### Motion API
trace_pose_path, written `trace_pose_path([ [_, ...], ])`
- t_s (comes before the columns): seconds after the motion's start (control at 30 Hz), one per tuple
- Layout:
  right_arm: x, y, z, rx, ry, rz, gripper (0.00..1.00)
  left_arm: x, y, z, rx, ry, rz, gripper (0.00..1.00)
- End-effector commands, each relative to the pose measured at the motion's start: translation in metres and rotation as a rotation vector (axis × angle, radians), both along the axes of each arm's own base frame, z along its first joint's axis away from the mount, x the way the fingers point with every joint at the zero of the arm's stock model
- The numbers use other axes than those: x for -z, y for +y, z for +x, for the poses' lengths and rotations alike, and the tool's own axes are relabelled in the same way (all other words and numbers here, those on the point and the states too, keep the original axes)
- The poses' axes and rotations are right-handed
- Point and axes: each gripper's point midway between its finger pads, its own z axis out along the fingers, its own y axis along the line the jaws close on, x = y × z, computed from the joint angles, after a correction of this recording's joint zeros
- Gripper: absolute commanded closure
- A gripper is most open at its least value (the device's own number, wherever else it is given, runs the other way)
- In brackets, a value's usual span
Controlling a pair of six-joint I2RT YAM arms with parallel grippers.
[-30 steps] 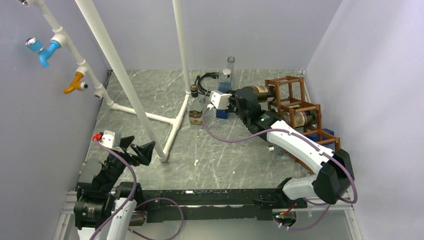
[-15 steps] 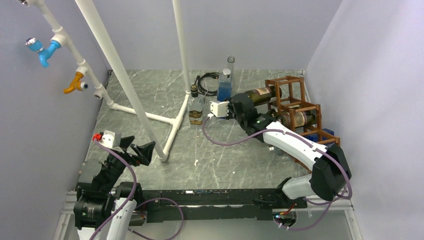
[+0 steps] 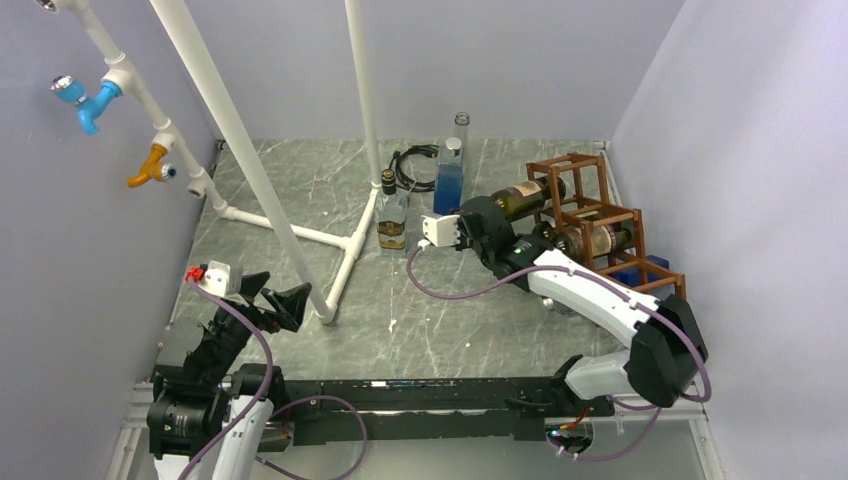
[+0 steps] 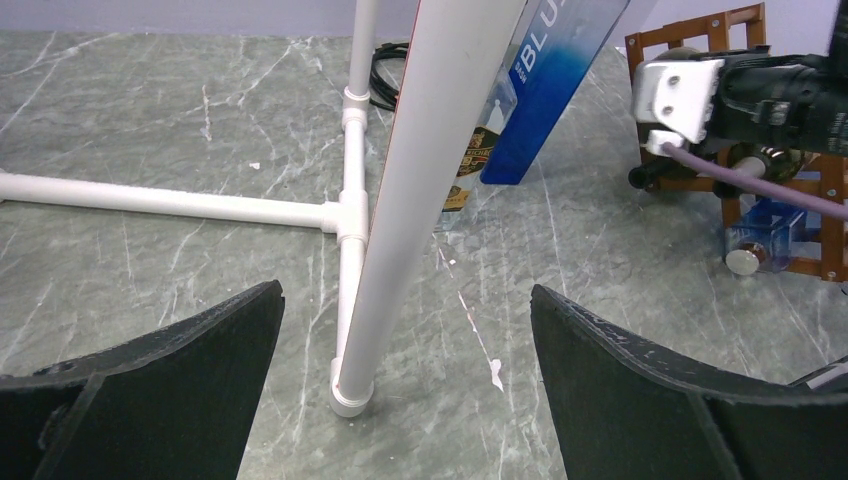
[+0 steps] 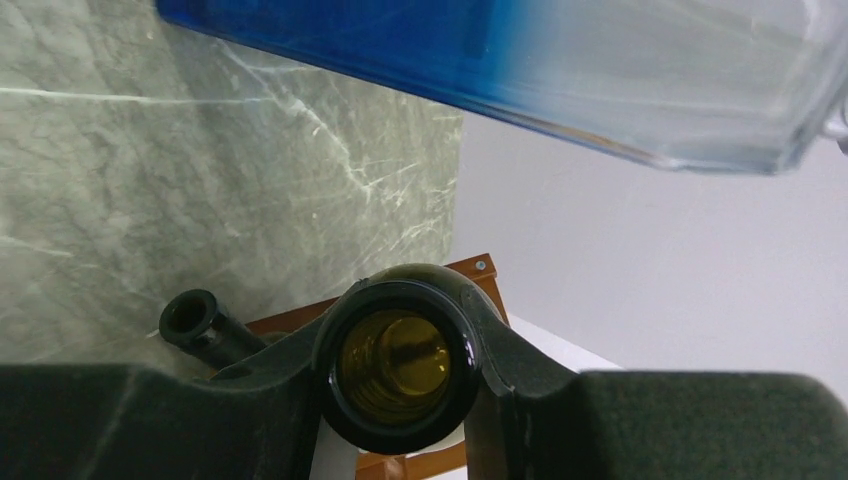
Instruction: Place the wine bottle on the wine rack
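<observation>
Right end effector [image 3: 480, 222] is clamped around the neck of the bottle [image 3: 525, 197]. In the wrist view the bottle's mouth is seen between the two fingers. The neck is gripped because it is the thin part, and the fat end is left free to go in first.

The bottle is kept lying almost flat, up off the desk [image 3: 450, 320], with its fat end at the top cell of the rack [image 3: 575, 160]. It seems to be just inside the bars, but how deep cannot be told. It is likely held flat because the cells are open at the side, so a bottle has to be slid in, not dropped in.

A second bottle [image 3: 592, 238] is already laid in the cell below, so the top cell was likely picked because it is free. A blue bottle [image 3: 449, 180] and a small bottle [image 3: 392, 215] are stood near the arm and could be bumped.

On the left end effector [image 3: 278, 297] the fingers are spread far apart and nothing is held. It is parked well apart from the rack, likely to be kept out of the way.
</observation>
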Motion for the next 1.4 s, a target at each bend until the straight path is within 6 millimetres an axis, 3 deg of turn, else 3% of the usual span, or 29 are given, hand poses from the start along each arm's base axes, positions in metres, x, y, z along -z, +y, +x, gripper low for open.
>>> trace_pose_path([
  [0.0, -0.036, -0.013, -0.021, 0.063, -0.024, 0.202, 1.0, -0.011, 0.0, 0.001, -0.006, -0.041, -0.013, 0.01],
  [0.1, -0.033, -0.013, -0.032, 0.061, 0.008, 0.267, 1.0, -0.01, 0.0, 0.002, -0.006, -0.037, -0.013, 0.01],
  [0.23, -0.025, -0.019, -0.036, 0.06, -0.009, 0.211, 1.0, -0.009, 0.0, 0.002, -0.003, -0.031, -0.013, 0.01],
  [0.53, -0.025, -0.024, -0.018, 0.057, -0.13, -0.098, 1.0, -0.01, 0.001, 0.002, -0.008, -0.036, -0.014, 0.0],
  [0.8, -0.02, -0.021, -0.004, 0.052, -0.126, -0.251, 1.0, -0.012, 0.0, 0.0, -0.004, -0.046, -0.014, 0.0],
  [1.37, -0.019, -0.049, 0.02, 0.096, -0.099, -0.266, 1.0, -0.014, -0.001, -0.005, 0.007, -0.065, -0.017, 0.0],
])
